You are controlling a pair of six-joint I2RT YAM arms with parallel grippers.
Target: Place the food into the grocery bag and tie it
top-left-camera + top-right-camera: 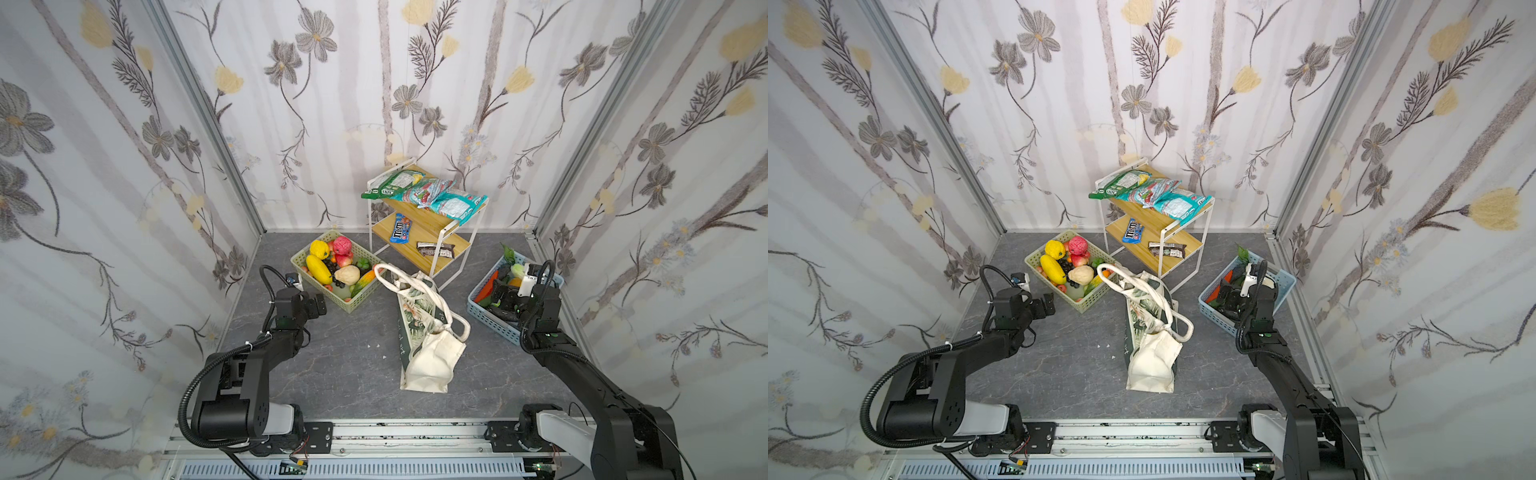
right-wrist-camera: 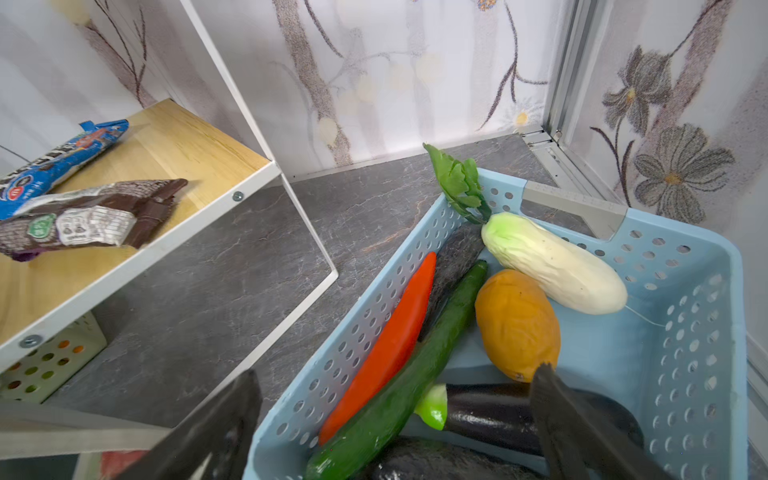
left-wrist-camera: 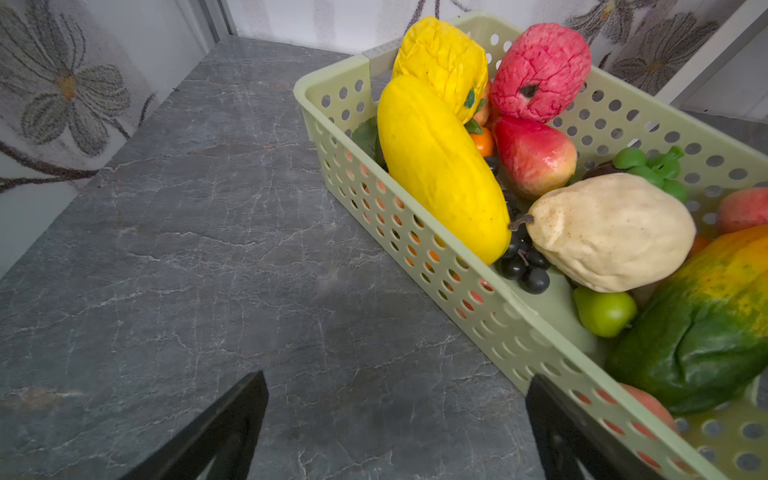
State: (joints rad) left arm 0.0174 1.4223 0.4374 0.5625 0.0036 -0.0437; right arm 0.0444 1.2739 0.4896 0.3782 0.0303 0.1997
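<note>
Both arms are matt black, made of boxy links joined by round motor drums. The left arm (image 1: 270, 351) and the right arm (image 1: 582, 374) each meet the base in a pale grey collar (image 1: 279, 419). A ribbed black conduit (image 1: 185, 401) curls out from the left shoulder. A thinner black cable (image 1: 266, 275) runs by that wrist, pinned with white zip ties (image 1: 249, 344). The right wrist carries a white camera block (image 1: 527, 283), with a small green light (image 1: 548, 333) lower on the arm. Black mounting plates (image 1: 318, 435) with bright screws sit on a silver rail (image 1: 415, 436). The fingers (image 3: 232, 424) are flat, black, tapering blades.
</note>
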